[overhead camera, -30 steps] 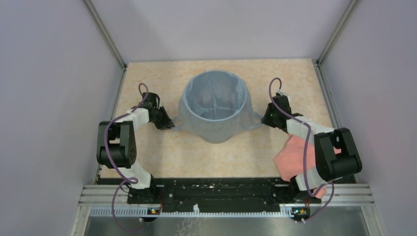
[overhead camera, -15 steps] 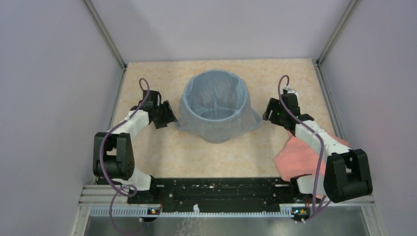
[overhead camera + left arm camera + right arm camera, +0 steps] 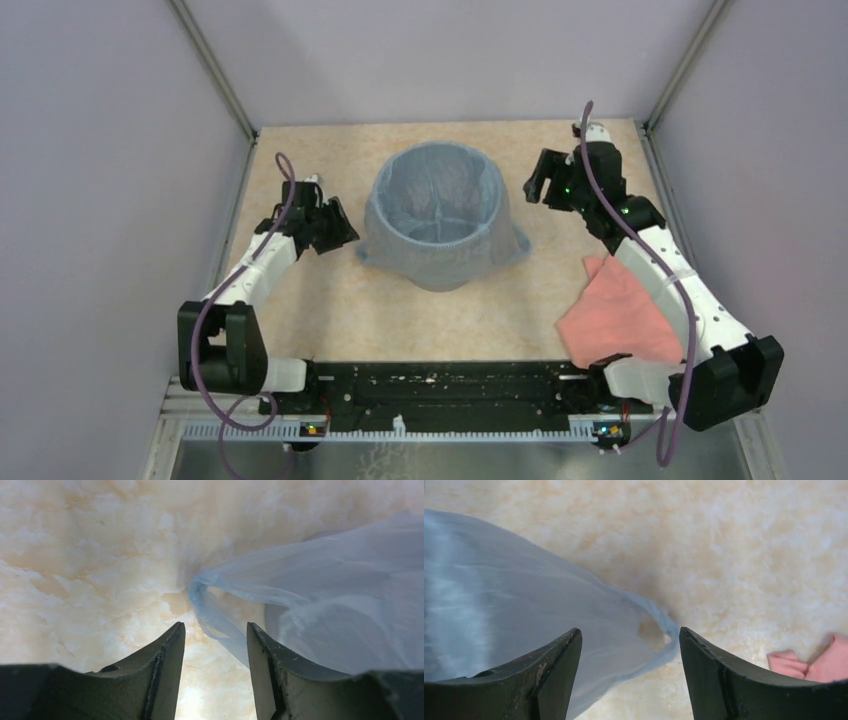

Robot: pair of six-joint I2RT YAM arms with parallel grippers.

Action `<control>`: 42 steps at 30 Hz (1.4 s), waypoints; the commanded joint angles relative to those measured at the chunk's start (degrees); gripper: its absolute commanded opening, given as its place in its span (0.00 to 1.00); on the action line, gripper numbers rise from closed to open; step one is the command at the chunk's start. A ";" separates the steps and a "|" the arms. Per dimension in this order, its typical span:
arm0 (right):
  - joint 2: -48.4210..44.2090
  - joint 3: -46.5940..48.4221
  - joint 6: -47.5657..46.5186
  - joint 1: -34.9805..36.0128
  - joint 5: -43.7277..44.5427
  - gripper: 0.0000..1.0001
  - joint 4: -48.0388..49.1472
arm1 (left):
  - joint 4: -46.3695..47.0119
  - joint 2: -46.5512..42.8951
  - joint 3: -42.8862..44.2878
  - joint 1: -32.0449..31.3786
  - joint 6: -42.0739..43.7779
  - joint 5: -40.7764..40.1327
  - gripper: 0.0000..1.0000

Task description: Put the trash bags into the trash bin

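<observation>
Over the rim of the trash bin point(image 3: 440, 280) at the middle of the table point(image 3: 330, 300): trash bag point(image 3: 395, 240), draped and lining it, skirt hanging down the outside, one corner flared out low on each side. Just beside the left corner, left gripper point(image 3: 345, 232), fingers parted, gripping nothing; seen from its wrist, looped bag corner lying on the table right ahead of the fingertips, film trailing past one finger, touching or not too close to call. Up by the bin's far right, right gripper point(image 3: 533, 185), wide open and empty as well, clear of the right corner; from its wrist, that corner down on the table, framed between the fingers, pink cloth point(image 3: 615, 315) peeking in at the edge. Against a second ago: both corners then pinched and stretched taut outward, now released and slack; left gripper backed off only slightly, right arm swung away toward the far side, baring more of the cloth.
</observation>
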 commanded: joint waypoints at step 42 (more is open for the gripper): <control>25.42 25.92 -9.07 26.14 9.30 0.84 -15.30 | 6.86 -8.99 -4.54 -24.64 -7.51 -9.97 0.49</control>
